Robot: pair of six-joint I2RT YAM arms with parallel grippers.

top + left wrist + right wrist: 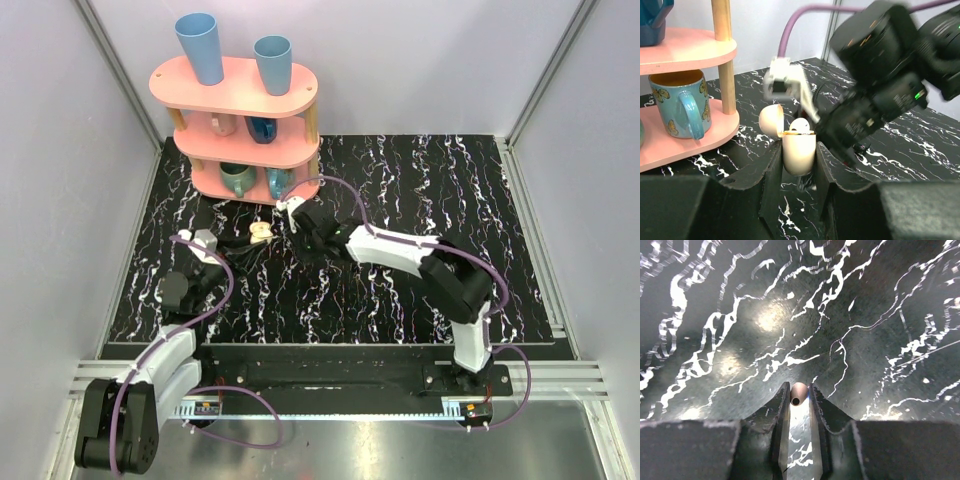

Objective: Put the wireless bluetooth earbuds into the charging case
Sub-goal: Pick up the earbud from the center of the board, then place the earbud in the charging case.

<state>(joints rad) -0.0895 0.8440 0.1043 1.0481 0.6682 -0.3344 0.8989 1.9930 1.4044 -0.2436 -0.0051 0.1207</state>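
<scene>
Left claw [798,144] clamped on charging case [799,156], upright, lid open. Right claw [799,389] closed on one earbud [799,394], just right of and beyond the case mouth.

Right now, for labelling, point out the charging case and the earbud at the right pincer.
charging case [799,155], left wrist view, front of its lower shell.
earbud [799,391], right wrist view, its rounded end.
</scene>
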